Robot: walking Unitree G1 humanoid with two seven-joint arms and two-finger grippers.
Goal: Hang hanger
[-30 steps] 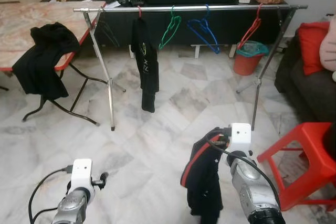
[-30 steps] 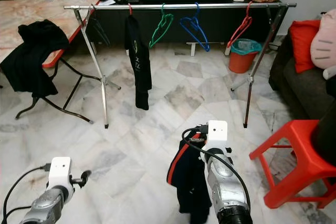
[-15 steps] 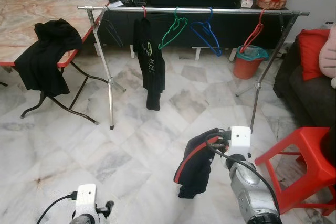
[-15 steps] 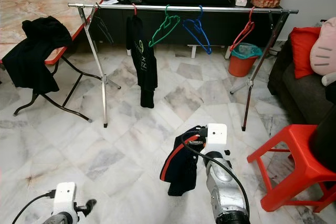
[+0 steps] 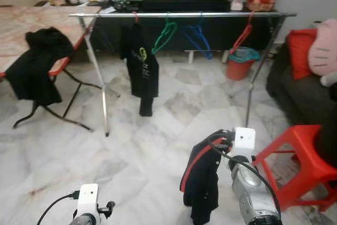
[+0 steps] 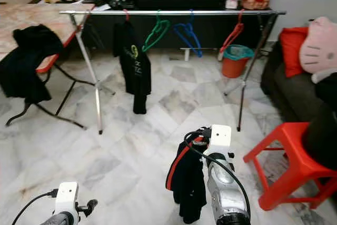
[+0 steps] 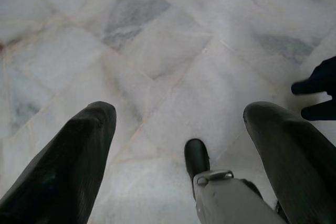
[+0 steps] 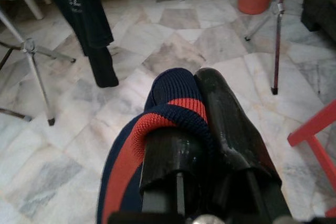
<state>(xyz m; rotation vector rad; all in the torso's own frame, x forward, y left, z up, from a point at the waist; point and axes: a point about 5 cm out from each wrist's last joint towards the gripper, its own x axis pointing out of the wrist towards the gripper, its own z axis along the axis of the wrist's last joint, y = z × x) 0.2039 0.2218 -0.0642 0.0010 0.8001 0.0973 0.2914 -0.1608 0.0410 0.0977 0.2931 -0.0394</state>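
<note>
Right wrist view: right pincer clamps a navy-red garment, hanger hidden; left pincer gapes.

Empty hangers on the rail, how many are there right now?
4: a dark hanger at the rail's left end, a green hanger beside the hung black shirt, a blue hanger mid-rail, a red hanger near the far end. The shirt's own hanger isn't counted.

Shiny metal, polished stone, knitted cloth before us

We see a glossy marble floor, a bright steel rail, and a ribbed navy-and-red garment in glossy black fingers.
</note>
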